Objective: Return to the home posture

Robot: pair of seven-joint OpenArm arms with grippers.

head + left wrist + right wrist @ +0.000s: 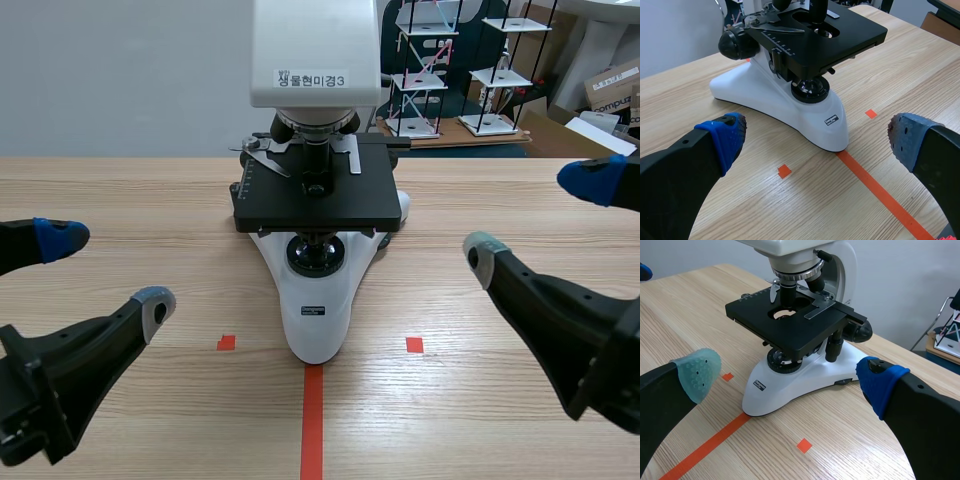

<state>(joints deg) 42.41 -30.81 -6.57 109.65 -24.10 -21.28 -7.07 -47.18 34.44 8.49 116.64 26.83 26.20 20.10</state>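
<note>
**both claws wide and empty, microscope standing between them**

nearest the robot, the left claw (108, 270) and the right claw (538, 218) hang low over the surface (130, 190). each has its fingers spread wide with nothing between them, and neither touches anything. the right claw seems to sit a little farther forward than the left.

ahead of both claws and midway between them stands the microscope (318, 290). its white foot rests on the surface at the far end of the orange-red tape line (311, 425). its long axis runs straight away from the robot, with the foot toward the claws and the black stage (315, 195) and head beyond. it lies inward of each claw, apart from the pads.

judged from this, the way home is backward and outward, away from the microscope. a pull straight back should keep the fingers off it. beyond the microscope, behind the surface, stand small frame models (425, 70).
</note>
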